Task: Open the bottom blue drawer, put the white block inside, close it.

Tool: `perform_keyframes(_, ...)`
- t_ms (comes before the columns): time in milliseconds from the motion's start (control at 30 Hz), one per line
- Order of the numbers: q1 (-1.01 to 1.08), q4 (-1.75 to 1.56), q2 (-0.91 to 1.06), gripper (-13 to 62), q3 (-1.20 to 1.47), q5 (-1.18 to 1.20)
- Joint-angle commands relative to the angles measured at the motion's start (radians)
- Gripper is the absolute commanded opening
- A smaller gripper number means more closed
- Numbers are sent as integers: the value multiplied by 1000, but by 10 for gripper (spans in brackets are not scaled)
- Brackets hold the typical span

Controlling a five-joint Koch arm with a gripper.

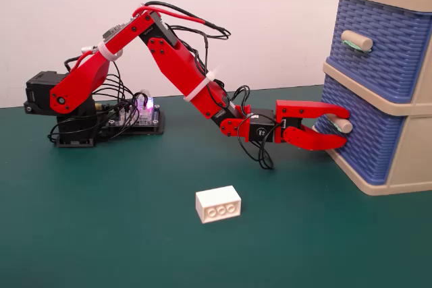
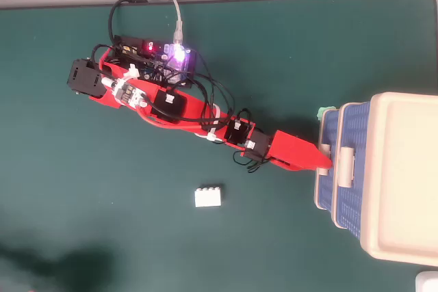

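At the cabinet's lower front, the hand (image 1: 337, 128) is spread around the bottom drawer's (image 1: 364, 136) handle (image 1: 335, 124); opening begins, so pinch and pull next.

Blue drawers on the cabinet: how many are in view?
2. The upper blue drawer sits under the cabinet top; the bottom blue drawer is below it, with the claw around its beige handle. None seems hidden.
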Motion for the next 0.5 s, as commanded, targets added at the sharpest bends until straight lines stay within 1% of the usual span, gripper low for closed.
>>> perform_keyframes(0, -20, 41, 49, -81, -37, -9)
perform_keyframes(300, -15, 44, 114, -82, 35, -6)
perform_keyframes(467, -15, 43, 242, -82, 206, 5)
